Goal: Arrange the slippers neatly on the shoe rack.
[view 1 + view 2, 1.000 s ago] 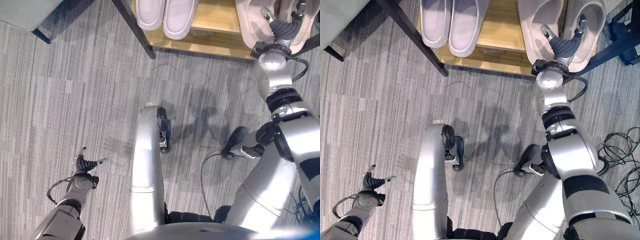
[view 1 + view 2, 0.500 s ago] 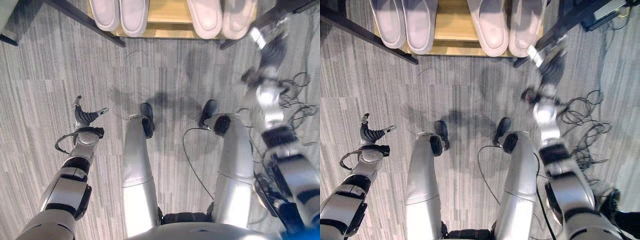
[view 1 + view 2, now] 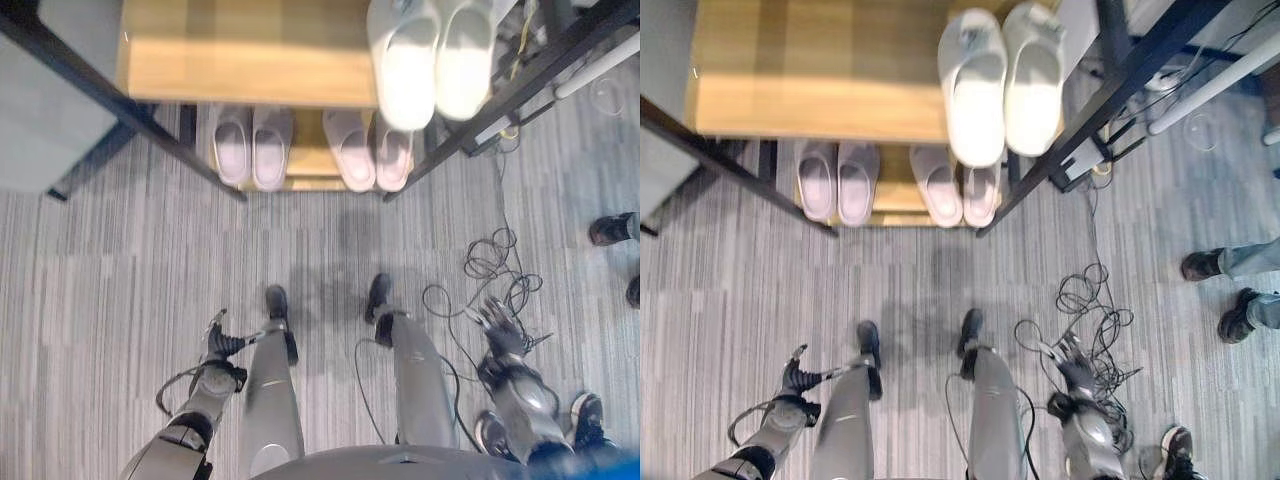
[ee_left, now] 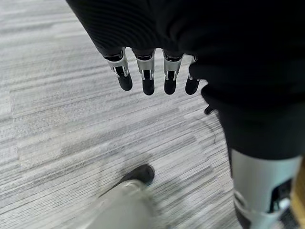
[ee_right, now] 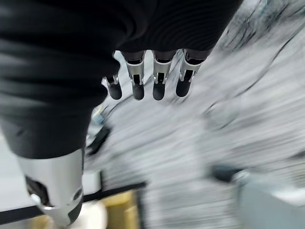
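Pale slippers [image 3: 417, 60] racked — hands [image 3: 218, 342] apart, empty

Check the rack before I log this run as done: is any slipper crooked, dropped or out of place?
Nothing stands out. One white pair sits side by side on the top shelf; two pinkish pairs sit on the lower shelf, toes outward. Both hands hang open, holding nothing.

Matt pale wood shoe rack [image 3: 820, 85] with black metal frame, smooth white slippers [image 3: 1000, 80], ribbed grey carpet [image 3: 760, 290]
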{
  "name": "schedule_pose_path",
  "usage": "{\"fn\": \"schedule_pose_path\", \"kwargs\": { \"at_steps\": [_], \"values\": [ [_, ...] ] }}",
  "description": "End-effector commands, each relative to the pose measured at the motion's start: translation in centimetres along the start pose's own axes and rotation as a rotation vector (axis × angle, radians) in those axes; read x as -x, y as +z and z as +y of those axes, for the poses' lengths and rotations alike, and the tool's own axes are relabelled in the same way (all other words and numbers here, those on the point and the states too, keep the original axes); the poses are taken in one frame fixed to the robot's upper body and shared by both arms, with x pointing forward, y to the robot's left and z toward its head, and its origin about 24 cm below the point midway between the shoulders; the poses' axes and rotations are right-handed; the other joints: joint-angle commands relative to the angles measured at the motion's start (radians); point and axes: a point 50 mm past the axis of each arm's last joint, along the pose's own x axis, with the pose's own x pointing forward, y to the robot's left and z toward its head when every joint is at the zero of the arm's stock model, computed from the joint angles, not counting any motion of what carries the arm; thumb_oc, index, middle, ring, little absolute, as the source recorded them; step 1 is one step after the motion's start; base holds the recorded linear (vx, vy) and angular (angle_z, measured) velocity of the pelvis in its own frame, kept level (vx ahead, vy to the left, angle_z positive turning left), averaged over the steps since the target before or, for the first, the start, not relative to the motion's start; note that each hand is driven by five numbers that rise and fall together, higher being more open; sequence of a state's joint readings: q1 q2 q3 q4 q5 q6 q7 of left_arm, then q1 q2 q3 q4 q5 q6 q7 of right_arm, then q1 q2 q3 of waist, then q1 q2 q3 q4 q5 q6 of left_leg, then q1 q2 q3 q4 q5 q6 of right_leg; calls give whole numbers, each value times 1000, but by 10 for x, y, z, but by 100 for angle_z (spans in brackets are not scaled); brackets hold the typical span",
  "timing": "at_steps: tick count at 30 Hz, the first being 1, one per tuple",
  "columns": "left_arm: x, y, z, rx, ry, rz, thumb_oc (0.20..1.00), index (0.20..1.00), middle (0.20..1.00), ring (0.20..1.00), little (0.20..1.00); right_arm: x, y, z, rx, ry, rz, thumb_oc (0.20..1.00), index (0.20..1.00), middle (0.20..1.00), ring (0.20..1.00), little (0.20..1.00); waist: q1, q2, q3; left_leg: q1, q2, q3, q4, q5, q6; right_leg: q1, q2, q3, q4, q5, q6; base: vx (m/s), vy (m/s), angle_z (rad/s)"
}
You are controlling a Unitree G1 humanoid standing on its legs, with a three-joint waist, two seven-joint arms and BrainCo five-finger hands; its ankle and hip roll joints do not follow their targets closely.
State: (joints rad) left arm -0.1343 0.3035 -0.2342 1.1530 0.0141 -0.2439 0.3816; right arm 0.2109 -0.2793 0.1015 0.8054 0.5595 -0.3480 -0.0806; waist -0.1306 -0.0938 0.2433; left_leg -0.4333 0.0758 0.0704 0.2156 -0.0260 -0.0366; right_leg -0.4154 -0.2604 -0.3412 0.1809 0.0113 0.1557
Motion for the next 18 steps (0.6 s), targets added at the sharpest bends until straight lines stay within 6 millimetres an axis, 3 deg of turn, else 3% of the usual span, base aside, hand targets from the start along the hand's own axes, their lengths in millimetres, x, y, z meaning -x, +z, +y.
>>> {"fn": "schedule_pose_path", "kwargs": {
  "at_steps": [1,3,4,5,7,12,13,16,17,18],
  "values": [
    [-4,-21,30,-10,36,102,1000,1000,1000,1000,1000,-27,25,-1,191,-45,-3,1000,1000,1000,1000,1000,-22,4,-44,22,-26,1,-56,-26,-63,66,28,9,-112,70,-7,386,118,-20],
    [4,-39,26,22,10,174,1000,1000,1000,1000,1000,-20,5,-22,274,-111,100,1000,1000,1000,1000,1000,-24,7,-76,104,-40,16,-124,12,-52,143,22,6,-161,101,-5,281,71,-23],
    [16,-59,19,49,-34,253,1000,1000,1000,1000,1000,-6,-20,-48,378,-177,250,1000,1000,1000,1000,1000,-17,25,-112,204,-44,34,-188,14,-45,227,22,17,-198,112,5,256,25,-9],
    [16,-59,19,49,-33,253,1000,1000,1000,1000,1000,-6,-20,-48,378,-177,250,1000,1000,1000,1000,1000,-19,24,-114,202,-46,33,-189,17,-45,225,20,15,-198,113,5,227,-24,0],
    [23,-68,12,56,-61,292,1000,1000,1000,1000,1000,8,-38,-67,466,-227,379,1000,1000,1000,1000,1000,-3,42,-152,285,-55,51,-248,21,-39,287,33,23,-222,108,9,140,-83,-11],
    [27,-75,9,46,-70,324,1000,1000,1000,1000,1000,13,-43,-78,475,-265,441,1000,1000,1000,1000,1000,15,70,-191,356,-58,77,-303,39,-40,354,54,24,-257,97,11,64,-79,-16],
    [39,-81,-9,49,-123,328,1000,1000,1000,1000,1000,13,-44,-76,447,-287,443,1000,1000,1000,1000,1000,30,69,-189,361,-57,69,-303,38,-38,362,56,21,-259,94,9,-11,-56,-19],
    [41,-83,-13,39,-137,337,1000,1000,1000,1000,1000,12,-44,-72,454,-259,435,1000,1000,1000,1000,1000,33,74,-202,372,-53,72,-303,34,-34,368,65,28,-258,87,7,-37,-111,-16],
    [67,-106,-28,-8,-211,394,1000,1000,1000,1000,1000,8,-44,-62,442,-245,420,1000,1000,1000,1000,1000,57,67,-198,371,-48,66,-303,40,-35,381,77,24,-260,78,1,-95,-197,-19],
    [75,-115,-31,-41,-234,421,1000,1000,1000,1000,1000,8,-48,-54,457,-206,420,1000,1000,1000,1000,1000,57,62,-201,370,-46,69,-303,42,-37,382,87,24,-260,71,0,-103,-204,-15]
  ]
}}
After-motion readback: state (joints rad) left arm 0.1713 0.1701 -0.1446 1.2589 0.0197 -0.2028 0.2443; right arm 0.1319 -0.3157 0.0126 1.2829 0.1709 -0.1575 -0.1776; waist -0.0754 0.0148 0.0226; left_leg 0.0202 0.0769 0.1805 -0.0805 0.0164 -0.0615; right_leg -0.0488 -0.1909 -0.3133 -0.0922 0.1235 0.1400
